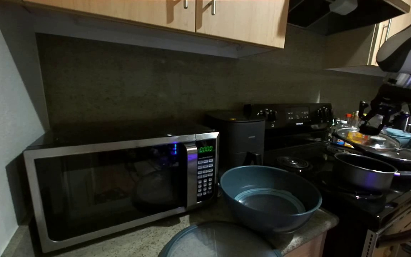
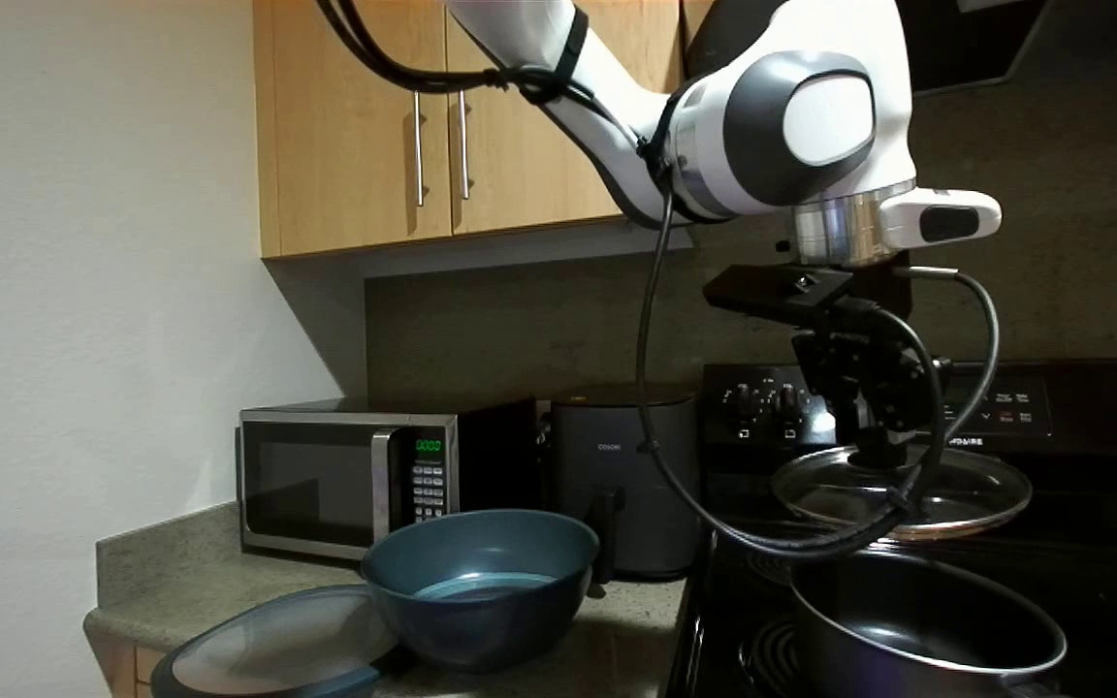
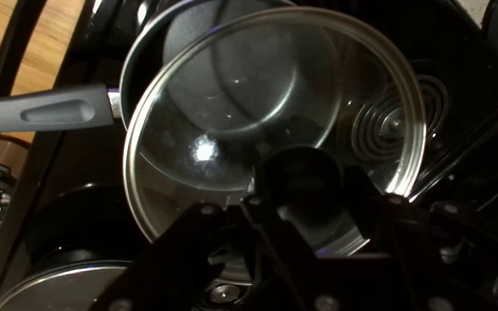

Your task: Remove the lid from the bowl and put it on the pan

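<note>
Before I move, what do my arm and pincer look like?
The Panda arm is white and rounded, with a dark grey ring around a white joint cap. Black straps bind dark cables to it. The wrist collar is silvery; the pincer is black, angular and jointed.

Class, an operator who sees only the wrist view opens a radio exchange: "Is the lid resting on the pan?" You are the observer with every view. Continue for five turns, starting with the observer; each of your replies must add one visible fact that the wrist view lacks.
Observer: No. In both exterior views the lid hangs higher than the pan, apart from it.
Operator: Is the bowl covered? It's not clear from here.
Observer: No, its top is open in both exterior views.
Operator: And the microwave, is it shut?
Observer: Yes, both exterior views show its door closed.
</note>
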Tool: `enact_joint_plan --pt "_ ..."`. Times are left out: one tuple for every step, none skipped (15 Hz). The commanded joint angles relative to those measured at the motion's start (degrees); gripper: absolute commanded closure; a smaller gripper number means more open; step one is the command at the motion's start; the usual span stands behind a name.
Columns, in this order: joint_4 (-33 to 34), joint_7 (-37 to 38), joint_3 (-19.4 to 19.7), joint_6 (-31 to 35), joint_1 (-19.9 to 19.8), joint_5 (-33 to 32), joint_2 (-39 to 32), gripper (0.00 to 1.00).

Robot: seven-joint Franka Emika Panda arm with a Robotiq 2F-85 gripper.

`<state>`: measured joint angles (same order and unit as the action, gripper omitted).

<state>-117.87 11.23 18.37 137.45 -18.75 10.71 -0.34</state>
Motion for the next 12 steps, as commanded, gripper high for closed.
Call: enact_joint_plan --pt "-1.0 1.2 0.9 -5.4 -0.6 -1.6 1.8 0.78" --pt "-0.8 1.4 1.2 -6.9 -0.6 -1.6 1.3 0.78" --pt "-0.4 1.5 1.5 -8.4 -0.7 -1.5 0.8 0.78" --pt "0.0 1.7 1.8 -9.6 -0.8 -1.5 0.4 0.78" --pt "0.3 1.9 2.0 -10.5 -0.9 -1.4 -0.1 0.78" --pt "0.7 1.9 2.1 -11.3 -1.0 -1.1 -0.7 0.78" --pt "1.2 2.2 2.2 -12.1 -1.0 -0.7 -1.6 0.78" --pt "1.7 2.5 2.3 -12.9 -1.1 -0.5 -2.5 0.78" --pt "2.1 2.6 2.4 -13.3 -1.1 -0.3 -3.5 0.78" --pt "2.5 2.9 2.5 -13.8 -1.1 -0.3 -4.4 0.78" --pt "2.9 3.1 2.5 -13.9 -1.1 -0.1 -5.4 0.78" --pt "3.4 3.2 2.5 -14.1 -1.2 0.2 -6.4 0.78"
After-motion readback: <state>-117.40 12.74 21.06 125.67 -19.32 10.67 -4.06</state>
